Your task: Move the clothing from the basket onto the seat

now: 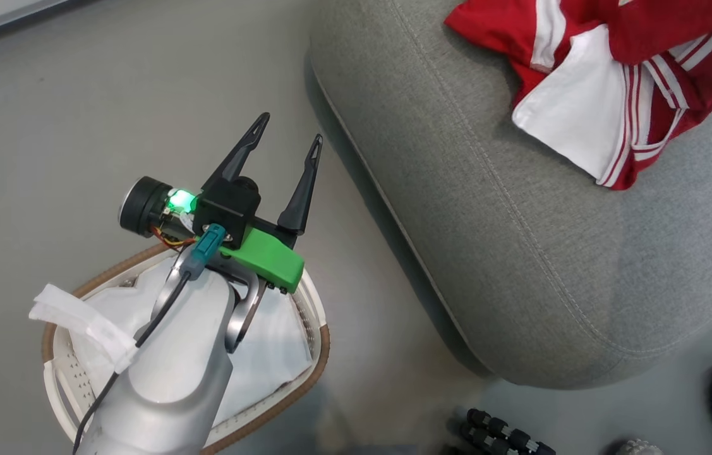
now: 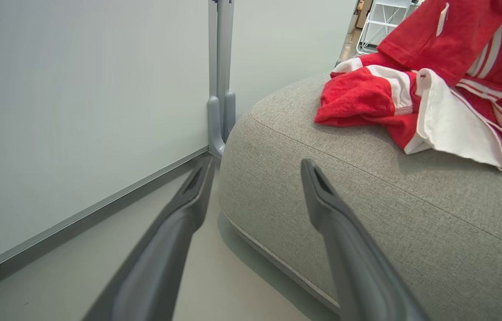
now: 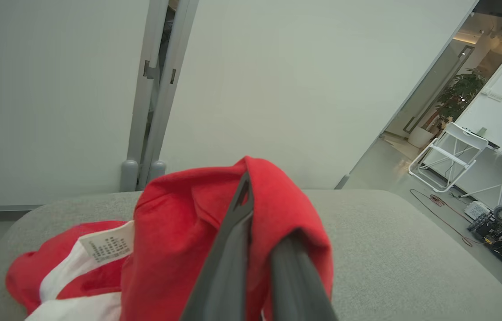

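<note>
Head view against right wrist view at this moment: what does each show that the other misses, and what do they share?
Head view: the basket with its white liner showing, and the left tool open, held over the basket's far rim. Right wrist view: the right tool shut on a raised fold of the clothing, a care label, and a white folding chair in the background. Both: red-and-white clothing lying on the seat.

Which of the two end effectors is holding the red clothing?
The right end effector: it is closed on the soft red clothing above the large grey fabric seat. The left end effector is open and empty.
</note>
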Controlling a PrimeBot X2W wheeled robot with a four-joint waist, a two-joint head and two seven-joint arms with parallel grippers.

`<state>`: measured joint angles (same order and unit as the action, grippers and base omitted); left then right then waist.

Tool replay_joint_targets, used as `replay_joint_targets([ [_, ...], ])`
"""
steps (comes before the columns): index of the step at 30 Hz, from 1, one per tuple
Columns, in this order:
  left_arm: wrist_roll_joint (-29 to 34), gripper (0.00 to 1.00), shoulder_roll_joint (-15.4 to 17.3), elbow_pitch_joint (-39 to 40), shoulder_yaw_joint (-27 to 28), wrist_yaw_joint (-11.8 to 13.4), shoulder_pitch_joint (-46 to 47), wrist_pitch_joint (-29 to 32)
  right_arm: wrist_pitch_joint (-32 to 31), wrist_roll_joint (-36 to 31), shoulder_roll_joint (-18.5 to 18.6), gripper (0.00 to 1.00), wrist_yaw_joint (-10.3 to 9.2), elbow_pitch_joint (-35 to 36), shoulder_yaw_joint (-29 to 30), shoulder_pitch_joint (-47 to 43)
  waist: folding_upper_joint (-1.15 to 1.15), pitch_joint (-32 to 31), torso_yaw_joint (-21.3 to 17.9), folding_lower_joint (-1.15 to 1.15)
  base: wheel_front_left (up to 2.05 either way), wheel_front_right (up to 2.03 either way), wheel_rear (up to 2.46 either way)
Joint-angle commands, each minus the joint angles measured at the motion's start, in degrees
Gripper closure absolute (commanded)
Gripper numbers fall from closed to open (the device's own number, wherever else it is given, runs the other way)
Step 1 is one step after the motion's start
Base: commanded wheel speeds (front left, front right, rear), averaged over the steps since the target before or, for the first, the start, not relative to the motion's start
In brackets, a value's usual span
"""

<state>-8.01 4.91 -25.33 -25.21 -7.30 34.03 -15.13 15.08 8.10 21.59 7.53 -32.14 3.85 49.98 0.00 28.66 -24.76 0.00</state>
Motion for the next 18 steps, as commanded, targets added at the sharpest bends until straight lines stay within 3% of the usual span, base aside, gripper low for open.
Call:
replay_joint_targets([
  [1, 0.12, 0.00, 0.74, 0.25, -0.19, -0.18, 1.39, -0.02, 0.12, -0.16, -0.92, 1.00, -0.07, -0.70, 0.50, -1.36, 0.00, 2.14, 1.15, 0.00, 0.00, 0.00, 0.00],
  [12, -0.64, 0.00, 0.82, -0.41, -1.77, -0.23, 2.90, -0.02, 0.12, -0.59, -7.29, 1.00, -0.07, -4.60, 1.10, -6.36, 0.00, 3.62, 1.51, 0.00, 0.00, 0.00, 0.00],
  [13, -0.68, 0.00, 0.76, -0.45, -1.91, -0.23, 2.93, -0.02, 0.12, -0.65, -7.67, 0.94, -0.07, -4.40, 1.23, -6.97, 0.00, 3.42, 1.48, 0.00, 0.00, 0.00, 0.00],
  [16, -0.94, 0.00, 0.50, -0.49, -2.20, -0.24, 2.58, -0.02, 0.12, -0.55, -8.58, 0.42, -0.07, -3.46, 1.92, -8.50, 0.00, 2.52, 1.38, 0.00, 0.00, 0.00, 0.00],
  [18, -1.17, 0.00, 0.30, -0.49, -2.40, -0.25, 2.00, -0.02, 0.12, -0.49, -9.07, 0.00, -0.07, -2.41, 2.47, -9.85, 0.00, 1.62, 1.24, 0.00, 0.00, 0.00, 0.00],
])
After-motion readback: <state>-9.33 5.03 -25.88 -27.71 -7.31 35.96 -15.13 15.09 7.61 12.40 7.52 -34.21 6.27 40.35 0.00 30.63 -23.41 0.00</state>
